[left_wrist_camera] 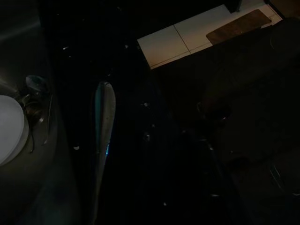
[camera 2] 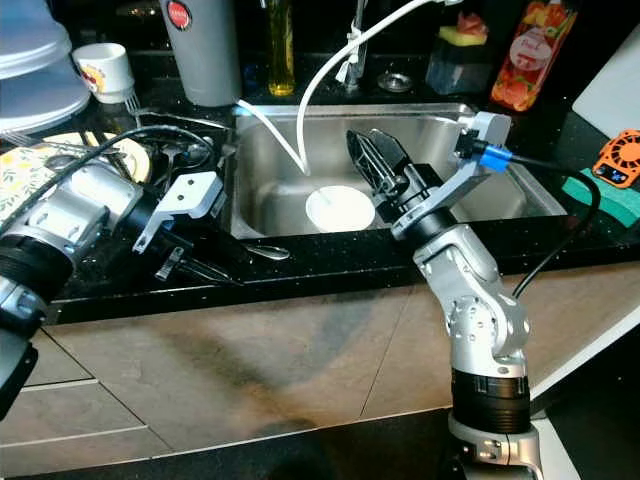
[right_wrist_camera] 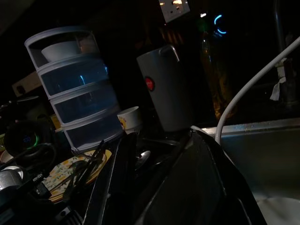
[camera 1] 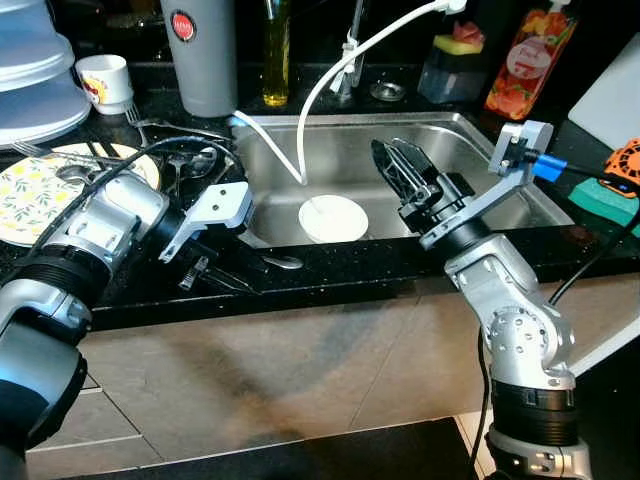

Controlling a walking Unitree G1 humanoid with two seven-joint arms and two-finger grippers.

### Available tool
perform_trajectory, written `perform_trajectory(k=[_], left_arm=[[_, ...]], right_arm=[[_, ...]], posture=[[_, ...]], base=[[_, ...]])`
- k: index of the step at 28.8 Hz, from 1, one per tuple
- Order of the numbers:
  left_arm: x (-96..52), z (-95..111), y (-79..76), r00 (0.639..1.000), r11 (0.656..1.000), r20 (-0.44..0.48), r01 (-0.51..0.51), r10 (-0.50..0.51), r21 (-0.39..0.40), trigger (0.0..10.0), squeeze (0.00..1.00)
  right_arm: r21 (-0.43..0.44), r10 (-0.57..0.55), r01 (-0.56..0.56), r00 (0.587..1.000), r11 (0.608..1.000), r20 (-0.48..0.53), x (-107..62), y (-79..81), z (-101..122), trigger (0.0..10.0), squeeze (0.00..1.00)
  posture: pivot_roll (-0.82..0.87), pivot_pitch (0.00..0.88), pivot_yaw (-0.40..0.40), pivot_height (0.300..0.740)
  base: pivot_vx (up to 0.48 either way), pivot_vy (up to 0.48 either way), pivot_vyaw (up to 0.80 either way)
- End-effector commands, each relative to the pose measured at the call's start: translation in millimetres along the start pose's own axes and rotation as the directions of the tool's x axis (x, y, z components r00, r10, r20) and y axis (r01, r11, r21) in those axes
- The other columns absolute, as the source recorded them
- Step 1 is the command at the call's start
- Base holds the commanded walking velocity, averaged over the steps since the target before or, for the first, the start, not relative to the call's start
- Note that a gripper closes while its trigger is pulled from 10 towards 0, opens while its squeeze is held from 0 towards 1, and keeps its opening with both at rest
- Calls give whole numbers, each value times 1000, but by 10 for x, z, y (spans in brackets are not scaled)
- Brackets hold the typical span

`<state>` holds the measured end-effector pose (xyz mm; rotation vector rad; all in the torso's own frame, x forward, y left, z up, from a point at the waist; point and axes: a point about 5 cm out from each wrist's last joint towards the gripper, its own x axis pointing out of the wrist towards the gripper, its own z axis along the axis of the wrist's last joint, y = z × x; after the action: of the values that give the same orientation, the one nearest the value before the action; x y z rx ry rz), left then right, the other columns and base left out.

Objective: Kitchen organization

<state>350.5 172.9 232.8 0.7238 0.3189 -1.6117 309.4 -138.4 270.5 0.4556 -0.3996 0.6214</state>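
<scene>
From the head views, the left pincer (camera 1: pixel 205 272) reaches low over the dark table (camera 1: pixel 330 268) by a spoon (camera 1: pixel 283 262) lying at the sink's (camera 1: pixel 420 135) front edge; I cannot tell how far its fingers are parted. The right pincer (camera 1: pixel 400 165) hangs over the sink, fingers parted and empty, above a white plate (camera 1: pixel 333 219). The left wrist view, very dark, shows the spoon's handle (left_wrist_camera: pixel 104 122). The right wrist view shows stacked containers (right_wrist_camera: pixel 77 89) and a grey jug (right_wrist_camera: pixel 164 91).
</scene>
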Motion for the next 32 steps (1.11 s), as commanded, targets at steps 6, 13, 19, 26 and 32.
perform_trajectory(k=[6, 13, 19, 26, 32], left_arm=[[91, -159, -43, 998, 998, -54, 23, -26, -64, 0, 0], [-11, 172, 314, 950, 949, 44, -311, 309, 46, 0, 0], [-64, 405, 448, 895, 897, 145, -435, 421, 81, 0, 0], [41, 608, 646, 769, 757, 174, -637, 614, 146, 0, 0], [92, 688, 784, 603, 580, 155, -796, 782, 172, 10000, 0]], right_arm=[[-16, -1, 2, 1000, 1000, 16, -30, -5, 52, 10000, 0], [-9, 6, -6, 1000, 1000, 16, -15, 10, 41, 10000, 0], [-10, 5, -5, 1000, 1000, 18, -14, 5, 50, 10000, 0], [-7, 5, -5, 1000, 1000, 20, -5, 4, 42, 10000, 0], [-11, 1, -1, 1000, 1000, 26, -5, 3, 60, 10000, 0]], posture=[[43, 76, -27, 740], [44, 76, -27, 740], [43, 73, -32, 740], [46, 71, -33, 740], [40, 68, -31, 740]], base=[[0, 0, 0], [0, 0, 0], [0, 0, 0], [0, 0, 0], [0, 0, 0]])
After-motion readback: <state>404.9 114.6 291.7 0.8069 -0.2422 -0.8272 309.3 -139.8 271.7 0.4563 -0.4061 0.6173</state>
